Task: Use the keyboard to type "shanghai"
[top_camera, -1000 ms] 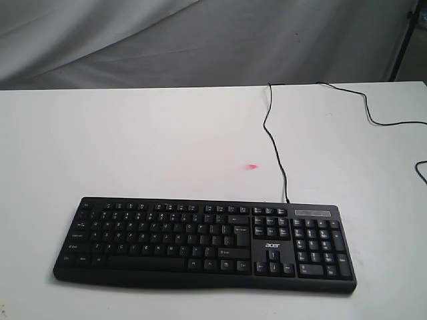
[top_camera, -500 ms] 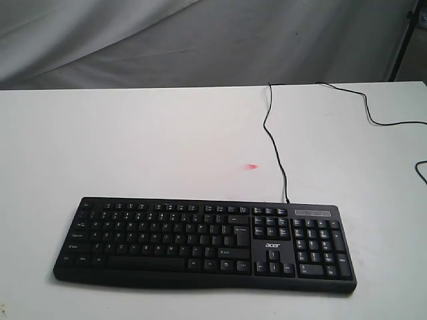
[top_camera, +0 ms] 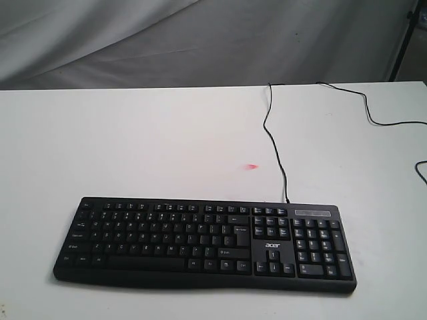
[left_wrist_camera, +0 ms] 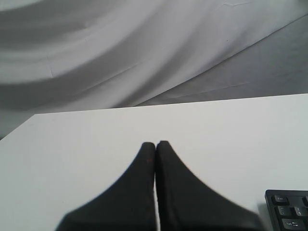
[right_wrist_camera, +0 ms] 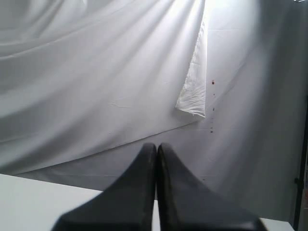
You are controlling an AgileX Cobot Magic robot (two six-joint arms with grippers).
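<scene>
The wide black keyboard (top_camera: 203,243) with white legends and an "acer" logo lies near the front of the white table (top_camera: 133,147), its thin black cable (top_camera: 272,140) running to the far edge. Neither arm shows in the exterior view. In the left wrist view my left gripper (left_wrist_camera: 155,144) is shut with nothing between its fingers, above bare table, and a corner of the keyboard (left_wrist_camera: 288,211) shows off to one side. My right gripper (right_wrist_camera: 156,146) is shut and empty, pointing at the grey cloth backdrop.
A small red mark (top_camera: 251,167) sits on the table behind the keyboard. A second black cable (top_camera: 373,117) loops across the far right of the table. Grey cloth (top_camera: 200,40) hangs behind the table, and a dark stand (top_camera: 403,40) rises at the far right.
</scene>
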